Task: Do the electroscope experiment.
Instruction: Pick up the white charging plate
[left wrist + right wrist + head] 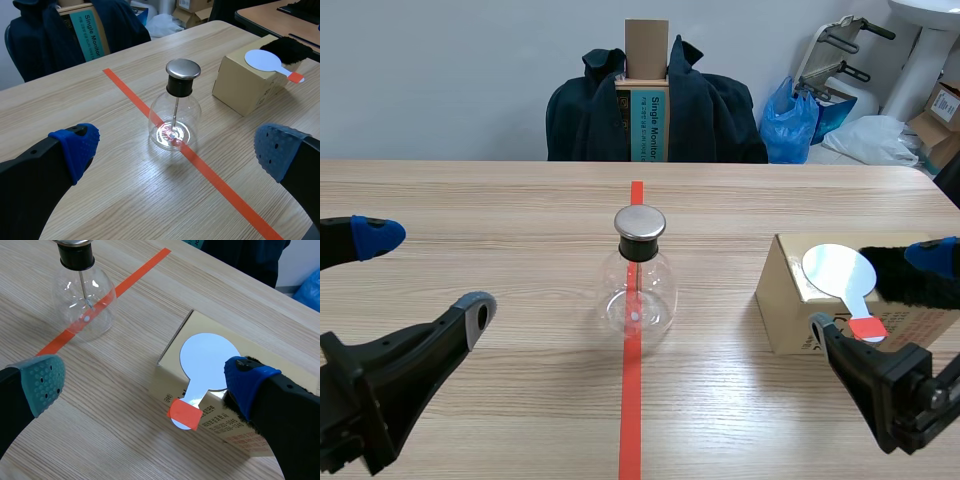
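**Glass electroscope on the tape line, both grippers released**

The electroscope [640,285] stands upright at the middle of the wooden table [500,210], right on the orange-red tape line. It is a round, clear glass flask with a black stopper and a flat, shiny metal cap. A thin metal rod hangs from the stopper down inside the glass.

To its right, well apart, sits a cardboard box [785,315]. On top of the box lies a pale round paddle [837,270] with a short handle that ends in an orange-red tag at the box's edge. Beside it lies a tuft of black fur [905,285].

The left gripper [422,275] hangs to the left of the flask, fingers spread wide and holding nothing. The right gripper [145,381] is spread too – one finger over the fur, the other off the box, with the paddle below them.
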Controlling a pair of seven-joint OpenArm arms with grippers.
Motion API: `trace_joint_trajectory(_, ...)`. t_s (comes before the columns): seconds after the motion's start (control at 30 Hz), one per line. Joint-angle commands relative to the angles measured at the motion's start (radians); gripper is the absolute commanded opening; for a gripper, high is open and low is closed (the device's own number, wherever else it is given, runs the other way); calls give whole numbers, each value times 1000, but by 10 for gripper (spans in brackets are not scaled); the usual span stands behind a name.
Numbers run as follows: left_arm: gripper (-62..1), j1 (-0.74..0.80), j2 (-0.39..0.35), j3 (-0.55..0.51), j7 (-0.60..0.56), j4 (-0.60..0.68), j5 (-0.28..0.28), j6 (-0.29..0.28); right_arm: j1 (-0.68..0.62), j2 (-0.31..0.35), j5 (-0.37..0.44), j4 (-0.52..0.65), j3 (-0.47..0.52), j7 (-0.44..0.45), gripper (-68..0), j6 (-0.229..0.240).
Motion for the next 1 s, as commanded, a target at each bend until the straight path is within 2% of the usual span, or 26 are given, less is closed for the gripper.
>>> trace_joint_trajectory(0.0, 14, 2, 5, 6, -14, 8, -8, -2, 9, 0, 0, 8, 3, 11, 4, 0)
trace_joint_trajectory(0.17, 14, 2, 5, 6, -14, 8, -8, -2, 9, 0, -13, 8, 3, 13, 4, 0)
trace_joint_trajectory(0.27, 14, 2, 5, 6, -14, 8, -8, -2, 8, 0, -93, 9, 3, 15, 4, 1)
trace_joint_trajectory(0.4, 14, 2, 5, 6, -14, 8, -8, -2, 0, -2, -321, 9, 3, 15, 4, 0)
trace_joint_trajectory(0.57, 14, 2, 5, 6, -14, 8, -6, -2, -58, -44, -723, 9, 3, 19, 4, -9)
trace_joint_trajectory(0.63, 14, 2, 5, 6, -14, 8, -6, -2, -86, -81, -877, 9, 3, 19, 4, -43)
trace_joint_trajectory(0.73, 14, 2, 5, 6, -14, 8, -6, -2, -121, -144, -1073, 2, 3, 18, 4, -132)
trace_joint_trajectory(0.87, 14, 2, 5, 6, -14, 8, -6, -2, -123, -212, -1230, -49, 3, 31, 4, -320)
trace_joint_trajectory(0.97, 14, 2, 5, 6, -14, 8, -6, -2, -97, -232, -1299, -105, -1, 51, 4, -445)
